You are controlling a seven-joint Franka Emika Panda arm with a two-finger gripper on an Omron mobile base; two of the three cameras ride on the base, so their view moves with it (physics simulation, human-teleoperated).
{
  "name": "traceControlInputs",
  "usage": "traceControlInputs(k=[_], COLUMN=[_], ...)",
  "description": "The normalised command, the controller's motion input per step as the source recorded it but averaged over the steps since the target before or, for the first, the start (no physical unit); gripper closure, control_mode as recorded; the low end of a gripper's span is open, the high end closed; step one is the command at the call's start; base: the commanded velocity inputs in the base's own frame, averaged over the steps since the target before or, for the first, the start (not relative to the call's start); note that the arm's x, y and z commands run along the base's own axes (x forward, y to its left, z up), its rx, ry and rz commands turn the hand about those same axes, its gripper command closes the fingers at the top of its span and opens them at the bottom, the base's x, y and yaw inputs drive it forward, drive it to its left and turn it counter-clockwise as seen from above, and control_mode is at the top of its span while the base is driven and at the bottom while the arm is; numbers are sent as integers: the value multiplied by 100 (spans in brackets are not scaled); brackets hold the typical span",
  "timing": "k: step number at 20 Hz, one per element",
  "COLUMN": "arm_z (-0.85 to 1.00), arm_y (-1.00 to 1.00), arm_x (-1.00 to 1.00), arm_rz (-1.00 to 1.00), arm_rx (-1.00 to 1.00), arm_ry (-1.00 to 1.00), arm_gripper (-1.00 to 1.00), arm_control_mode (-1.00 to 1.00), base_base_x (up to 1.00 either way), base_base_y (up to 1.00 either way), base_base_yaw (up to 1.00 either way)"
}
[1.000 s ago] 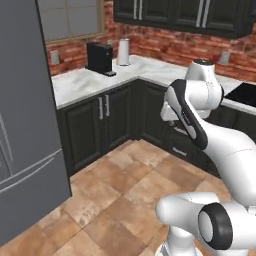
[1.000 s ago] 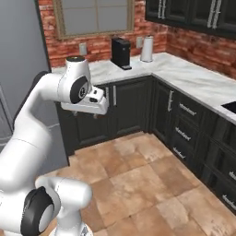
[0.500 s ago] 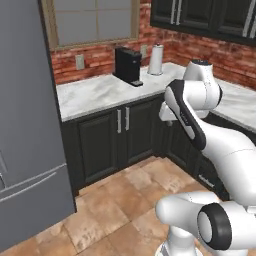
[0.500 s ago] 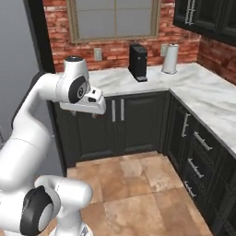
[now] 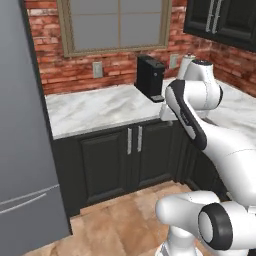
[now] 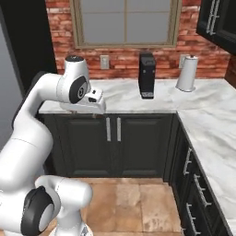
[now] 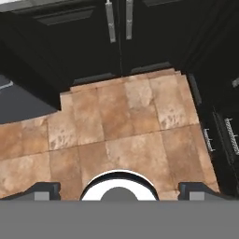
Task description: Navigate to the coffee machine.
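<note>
Right base view: coffee machine (image 6: 147, 75) stands on marble counter (image 6: 124, 99) under window (image 6: 126, 23), near paper towel roll (image 6: 187, 73); gripper (image 7: 119, 189) wide open, holding nothing

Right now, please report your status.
End effector open, empty, over floor. Coffee machine ahead on counter, under window. Nothing in the way.

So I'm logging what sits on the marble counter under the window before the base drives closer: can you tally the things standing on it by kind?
Coffee machine: 1
Paper towel roll: 1
Total: 2, both standing on the counter against the brick wall.
</note>
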Motion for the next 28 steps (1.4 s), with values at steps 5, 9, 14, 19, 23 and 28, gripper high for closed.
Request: traceControlInputs(k=[5, 9, 14, 19, 23, 28], arm_z=[0, 0, 0, 0, 0, 0], arm_y=[0, 0, 0, 0, 0, 0], arm_x=[0, 0, 0, 0, 0, 0], arm_rz=[0, 0, 0, 0, 0, 0], arm_rx=[0, 0, 0, 0, 0, 0], arm_ry=[0, 0, 0, 0, 0, 0], arm_gripper=[-100, -100, -100, -100, -100, -100], arm_control_mode=[100, 100, 100, 100, 100, 100], base_base_x=[100, 100, 91, 72, 70, 60], base_base_y=[-53, -51, -48, -44, -39, -23], base_base_yaw=[26, 15, 5, 8, 10, 6])
